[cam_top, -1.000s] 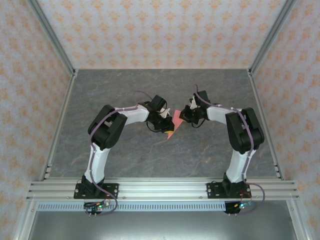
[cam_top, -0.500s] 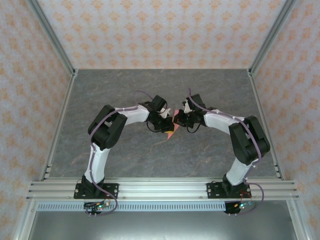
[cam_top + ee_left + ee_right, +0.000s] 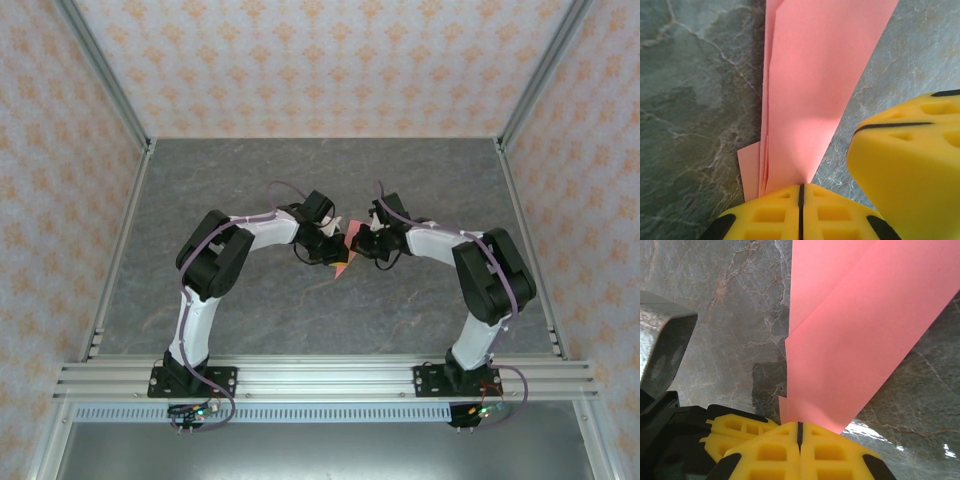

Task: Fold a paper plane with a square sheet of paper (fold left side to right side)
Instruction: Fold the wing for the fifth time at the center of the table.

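The cell is lined on three sides with walls in a pale orange flower print, and its floor is a table with a dark grey, marble-veined top. A silver metal rail runs along the near edge and carries the bases of both arms.

The left arm and the right arm bend inward and meet near the middle of the table. The left gripper and the right gripper face each other there, almost touching, with the paper plane between them.

In the left wrist view, the left gripper has its yellow jaws pressed together on the narrow end of the paper plane. One of the right gripper's yellow fingers sits just beside it. In the right wrist view, the right gripper is likewise shut, its tips at the paper plane but not gripping it.

The paper is plain salmon pink, folded into several flat layers that taper to a point aimed at the near edge of the table. A small flap juts out by the left gripper's jaws. Whether the paper rests on the table or hangs just above it cannot be told.
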{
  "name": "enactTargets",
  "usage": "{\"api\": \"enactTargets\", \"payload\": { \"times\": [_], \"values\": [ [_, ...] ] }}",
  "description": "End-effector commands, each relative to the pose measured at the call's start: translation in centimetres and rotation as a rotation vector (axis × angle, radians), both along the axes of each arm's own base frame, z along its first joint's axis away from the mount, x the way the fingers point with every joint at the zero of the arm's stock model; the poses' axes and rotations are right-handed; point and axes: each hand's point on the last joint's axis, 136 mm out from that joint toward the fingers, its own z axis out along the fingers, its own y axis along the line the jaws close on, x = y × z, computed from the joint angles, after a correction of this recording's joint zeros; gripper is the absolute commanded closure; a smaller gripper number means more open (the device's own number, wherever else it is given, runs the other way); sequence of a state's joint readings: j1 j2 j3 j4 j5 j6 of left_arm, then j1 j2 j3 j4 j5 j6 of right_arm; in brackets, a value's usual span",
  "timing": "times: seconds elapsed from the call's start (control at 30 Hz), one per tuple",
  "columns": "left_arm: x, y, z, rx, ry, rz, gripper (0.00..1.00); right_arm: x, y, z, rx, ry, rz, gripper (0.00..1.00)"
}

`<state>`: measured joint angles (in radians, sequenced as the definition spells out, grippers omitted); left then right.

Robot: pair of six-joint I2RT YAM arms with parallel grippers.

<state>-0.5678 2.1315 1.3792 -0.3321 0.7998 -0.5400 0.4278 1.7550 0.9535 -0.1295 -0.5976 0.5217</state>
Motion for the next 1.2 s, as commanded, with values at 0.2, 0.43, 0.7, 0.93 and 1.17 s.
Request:
{"api": "enactTargets", "payload": {
  "times": [0.2,0.43,0.7,0.93,1.17],
  "values": [
    [-2.1,2.6,-3.6,0.173,0.060,0.007,0.92,-0.8,0.8,-1.9,0.052,0.075,-0.017,1.00],
    [-2.2,2.8,-3.7,0.182,0.062,0.009,0.92,-0.8,0.8,-3.6,0.043,0.111,-0.028,1.00],
    [-2.7,3.3,-4.3,0.204,0.074,0.008,0.92,0.5,-1.4,-4.7,-0.085,0.076,0.001,1.00],
    [-3.5,3.9,-5.2,0.223,0.092,0.008,0.92,3.6,-4.5,-4.1,-0.093,0.011,-0.031,1.00],
    [-3.9,4.2,-5.4,0.225,0.098,0.011,0.93,6.3,-7.8,-4.0,-0.104,0.001,-0.081,1.00]
  ]
}}
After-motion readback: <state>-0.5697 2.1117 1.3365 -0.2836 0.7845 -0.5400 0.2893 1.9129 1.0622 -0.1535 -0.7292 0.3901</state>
